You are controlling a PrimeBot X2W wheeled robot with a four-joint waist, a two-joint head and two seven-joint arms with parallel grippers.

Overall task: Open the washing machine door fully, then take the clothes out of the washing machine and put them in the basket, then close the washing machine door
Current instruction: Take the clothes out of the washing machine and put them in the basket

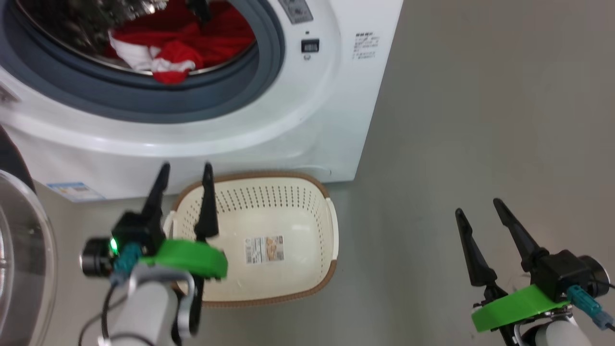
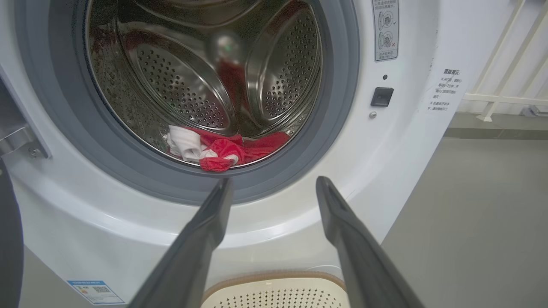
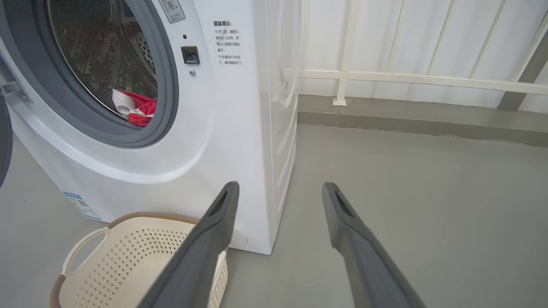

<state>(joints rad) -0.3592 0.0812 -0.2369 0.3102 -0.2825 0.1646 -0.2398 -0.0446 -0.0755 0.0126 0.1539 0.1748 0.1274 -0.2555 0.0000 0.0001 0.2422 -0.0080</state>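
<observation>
- The washing machine (image 1: 307,125), a big white box-shaped front-loader, is shown standing on a grey floor (image 1: 480,120) with its round mouth uncovered.
- The washing machine door (image 1: 19,269), round with a glossy black rim and a bulging clear glass window, is seen swung aside at the machine's left, away from the opening.
- The clothes (image 1: 178,48), bright red soft fabric garments with white patches, are heaped low at the front of the perforated steel drum (image 2: 188,85). One red fold lies right at the grey rubber ring (image 1: 230,96).
- The basket (image 1: 269,197), a small cream-white perforated plastic tub with a brown woven-look rim, is set on the floor just beside the machine's front, below the opening. A paper label (image 1: 264,249) is seen on its bottom, and no cloth lies in it.
- The left claw (image 1: 186,166), two long dark fingers spread wide with nothing between them, is seen over the basket's left end, pointed towards the drum mouth.
- The right claw (image 1: 478,206) is likewise spread and unladen, well apart to the right over bare floor.
- The clothes are judged light, limp and easily bunched, with nothing breakable about them. Whether they are wet cannot be told.
- A hold is best taken on the raised red-and-white bunch nearest the ring, where several layers can be pinched together.
- Trailing ends are likely to drag or catch on the rubber ring as the bundle is lifted out.
</observation>
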